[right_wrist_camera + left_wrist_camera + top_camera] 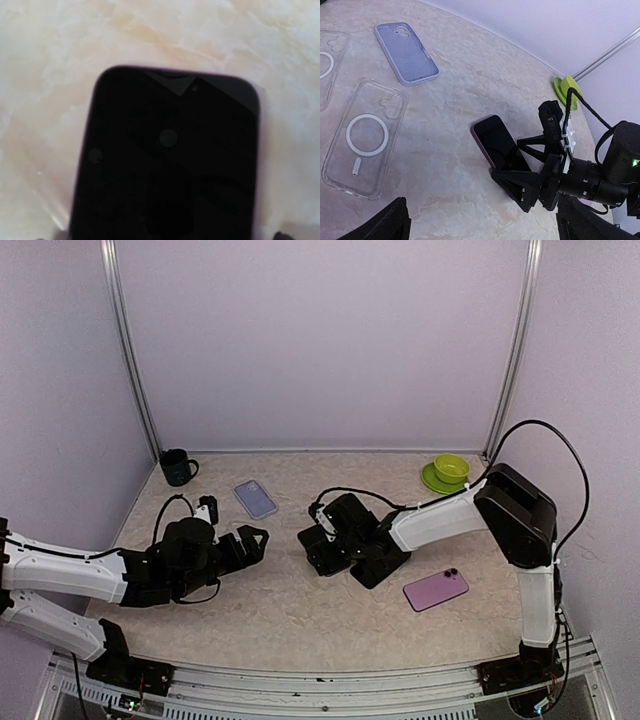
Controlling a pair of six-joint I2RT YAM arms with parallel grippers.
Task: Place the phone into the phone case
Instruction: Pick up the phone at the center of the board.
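A phone with a black screen and purple edge [501, 149] lies on the table's middle, between the fingers of my right gripper [512, 161], which is open and starting to close on it. In the top view that gripper [318, 540] covers most of the phone. The phone's screen [167, 165] fills the right wrist view. A clear phone case with a white ring [365, 137] lies flat to the left of the phone. My left gripper [258, 542] is open and empty, just left of the right gripper, its fingers [387, 225] at the bottom corners of its wrist view.
A lavender case [255, 498] lies behind the grippers, also in the left wrist view [405, 52]. A second clear case [327, 62] sits at the far left. A purple phone, back up [435, 590], lies at the right front. A dark mug [178, 468] stands back left and a green cup on a saucer [448, 472] back right.
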